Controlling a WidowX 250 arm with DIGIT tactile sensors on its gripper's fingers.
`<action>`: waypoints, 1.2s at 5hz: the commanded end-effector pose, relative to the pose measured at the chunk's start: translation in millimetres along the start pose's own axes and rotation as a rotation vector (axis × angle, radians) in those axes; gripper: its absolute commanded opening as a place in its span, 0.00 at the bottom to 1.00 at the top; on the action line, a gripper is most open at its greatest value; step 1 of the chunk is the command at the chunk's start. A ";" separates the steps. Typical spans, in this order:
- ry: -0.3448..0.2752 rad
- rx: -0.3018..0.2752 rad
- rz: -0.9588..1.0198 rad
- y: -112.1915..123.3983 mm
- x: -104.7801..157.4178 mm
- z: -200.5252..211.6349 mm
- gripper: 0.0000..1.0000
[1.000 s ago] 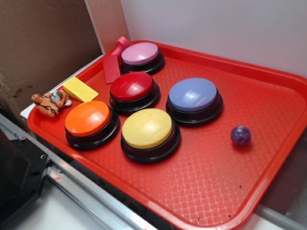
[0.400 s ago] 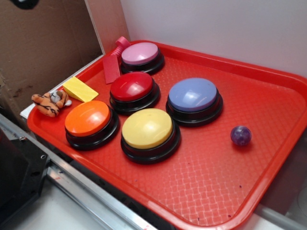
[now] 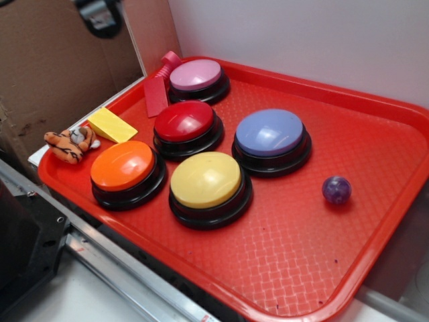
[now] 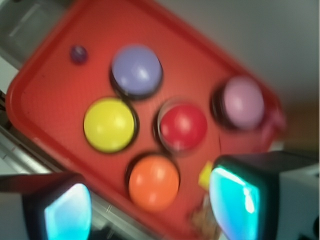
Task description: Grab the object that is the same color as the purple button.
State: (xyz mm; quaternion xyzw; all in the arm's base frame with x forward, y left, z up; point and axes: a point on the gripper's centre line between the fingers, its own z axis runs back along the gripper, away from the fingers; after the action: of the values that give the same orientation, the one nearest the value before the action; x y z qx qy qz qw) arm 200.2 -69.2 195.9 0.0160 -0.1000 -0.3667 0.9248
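A red tray [image 3: 375, 168] fills most of the exterior view, and the ball [image 3: 336, 190] lies on its bare mesh floor at about 3 o'clock, just beside the purple button [image 3: 271, 139] but apart from it. The yellow button [image 3: 209, 186] sits at the tray's centre, with the red button [image 3: 186, 126] at its 11 o'clock, the orange button [image 3: 126, 171] at its 9 o'clock and the pink button [image 3: 198, 79] up at 12 o'clock near the rim. A yellow wedge [image 3: 111, 125] and a toy tiger [image 3: 70, 144] rest at the tray's 9 o'clock edge. The gripper [image 3: 100, 15] hangs high at 11 o'clock, well apart from everything. In the blurred wrist view, the gripper [image 4: 150, 210] shows its jaws spread wide with nothing between them, and the ball [image 4: 78, 54] appears at 10 o'clock near the tray corner.
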 end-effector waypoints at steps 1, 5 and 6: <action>-0.206 0.053 -0.496 -25.5 66.5 -34.5 1.00; -0.196 -0.240 -0.877 -64.2 104.7 -122.6 1.00; -0.165 -0.244 -0.872 -68.0 108.5 -137.8 1.00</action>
State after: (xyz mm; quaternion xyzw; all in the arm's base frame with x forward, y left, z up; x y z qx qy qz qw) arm 272.4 -187.4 49.3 -0.0889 -0.0831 -0.7258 0.6770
